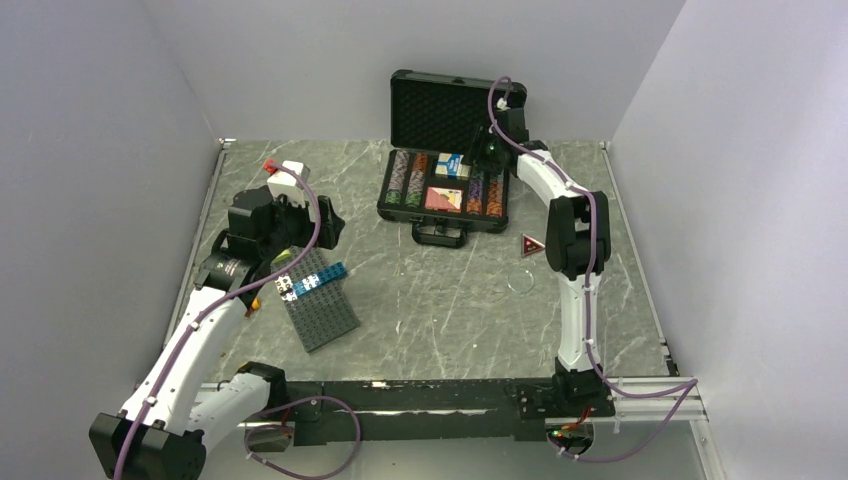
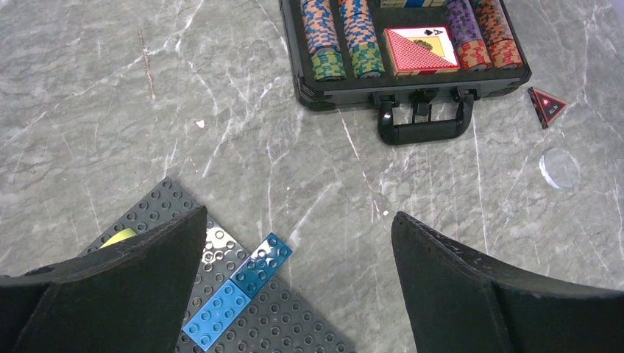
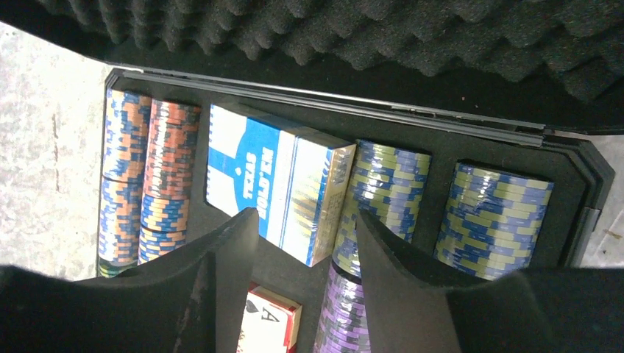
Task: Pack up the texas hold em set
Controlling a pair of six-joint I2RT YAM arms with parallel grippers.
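The black case (image 1: 398,215) lies open at the table's far middle, its foam-lined lid (image 1: 440,105) upright. Striped chip rows (image 1: 410,178) fill it beside a red card deck (image 1: 444,198). My right gripper (image 1: 481,157) hovers over the case's back row, open, with a blue card deck (image 3: 276,187) tilted in its slot just past the fingertips (image 3: 246,220). The red deck (image 3: 268,323) shows between the jaws below. A red triangle (image 1: 531,246) and a clear disc (image 1: 519,281) lie on the table right of the handle (image 1: 440,235). My left gripper (image 2: 298,217) is open and empty.
A dark grey studded plate (image 1: 318,300) with blue bricks (image 1: 312,281) lies under my left gripper, with a yellow brick (image 2: 121,237) on it. The case (image 2: 412,81), triangle (image 2: 547,105) and clear disc (image 2: 559,168) show in the left wrist view. White walls enclose the table.
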